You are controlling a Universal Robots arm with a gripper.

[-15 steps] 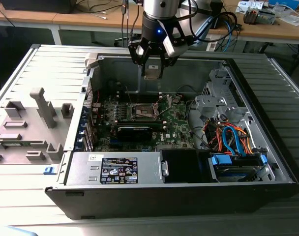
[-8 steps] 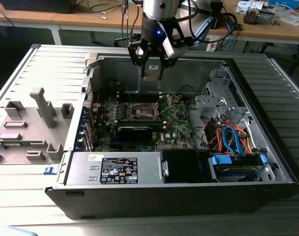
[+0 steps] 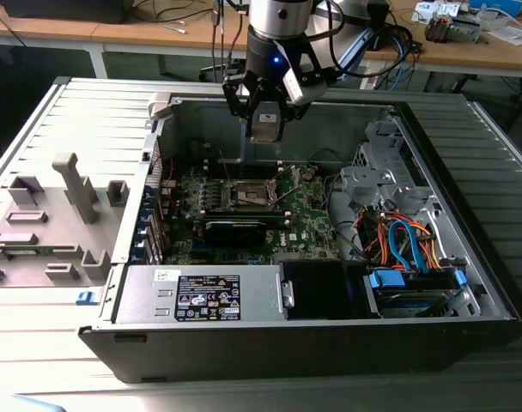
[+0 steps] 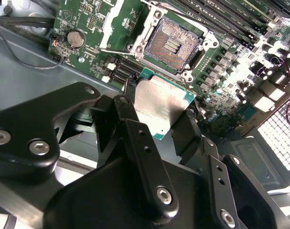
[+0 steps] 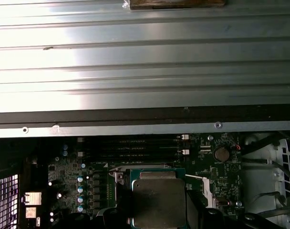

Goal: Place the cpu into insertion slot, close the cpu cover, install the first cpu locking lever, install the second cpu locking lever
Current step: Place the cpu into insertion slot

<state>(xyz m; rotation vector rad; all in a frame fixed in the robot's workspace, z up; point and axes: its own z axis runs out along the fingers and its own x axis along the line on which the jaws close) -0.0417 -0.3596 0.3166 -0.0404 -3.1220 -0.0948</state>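
Observation:
My gripper point(image 3: 265, 129) hangs above the motherboard inside the open computer case, shut on the cpu point(image 4: 161, 105), a flat square chip with a silver-grey top and green edge. Black fingers point(image 4: 128, 112) press on two opposite sides of it. The insertion slot point(image 4: 171, 44) lies uncovered on the board, its dark pin field open and ringed by a shiny metal rim. In the exterior view the insertion slot point(image 3: 254, 196) is below and slightly nearer than the gripper. A silvery plate, probably the cpu cover point(image 4: 112, 26), stands raised beside the slot. The first wrist view has the cpu point(image 5: 158, 200) over the board.
Memory sticks point(image 4: 231, 21) run along one side of the slot. A black card point(image 3: 235, 230) lies on the board just in front of it. Orange and blue cables point(image 3: 407, 240) and a drive cage fill the case at the exterior view's right. A grey fixture point(image 3: 68, 206) stands outside the case.

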